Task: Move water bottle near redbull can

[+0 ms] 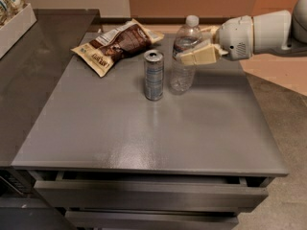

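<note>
Farthest left, toward the back of the grey table [144, 138], a brown snack bag [115, 44] lies flat, clear of the work. Next comes the redbull can [154, 74], upright near the middle. Just beside it on the right is the water bottle [183, 78], upright with a narrow gap between them. The gripper [191, 49] reaches in from the right, its fingers closed on the bottle's label band, to move it beside the can. Whether the base rests on the table is unclear. Placement looks nearly complete.
</note>
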